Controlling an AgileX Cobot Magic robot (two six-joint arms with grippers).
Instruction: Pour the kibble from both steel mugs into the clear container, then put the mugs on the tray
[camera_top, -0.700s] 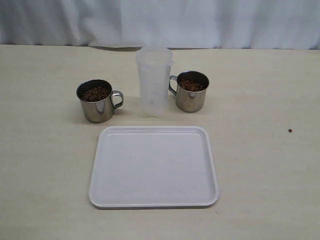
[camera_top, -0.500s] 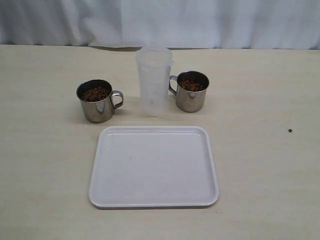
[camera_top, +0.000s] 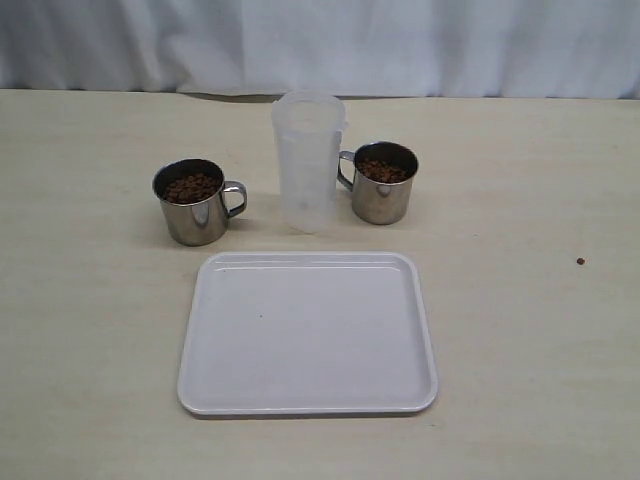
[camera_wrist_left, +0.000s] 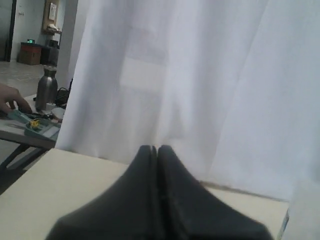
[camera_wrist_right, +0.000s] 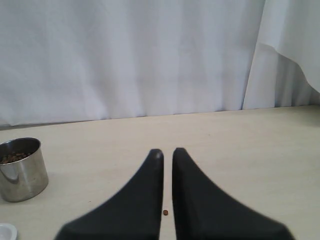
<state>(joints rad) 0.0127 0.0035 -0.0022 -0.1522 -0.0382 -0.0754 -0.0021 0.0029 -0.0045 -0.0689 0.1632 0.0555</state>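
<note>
Two steel mugs stand on the table, one on the left (camera_top: 197, 203) and one on the right (camera_top: 382, 184), both holding kibble (camera_top: 190, 186). Between them rises the clear container (camera_top: 308, 160), upright. The white tray (camera_top: 307, 335) lies bare in front of them. Neither arm shows in the exterior view. My left gripper (camera_wrist_left: 156, 148) is shut with nothing in it, facing the curtain. My right gripper (camera_wrist_right: 167, 152) is shut but for a slim gap, holding nothing, well above the table. In the right wrist view, one mug (camera_wrist_right: 20, 170) sits off to the side.
A stray pellet (camera_top: 580, 261) lies on the table to the right, and it shows below my right fingers (camera_wrist_right: 165, 212). A white curtain (camera_top: 320, 45) backs the table. Beyond the table's left end, a side table holds a steel bottle (camera_wrist_left: 46, 89) beside a person's hand (camera_wrist_left: 10, 97).
</note>
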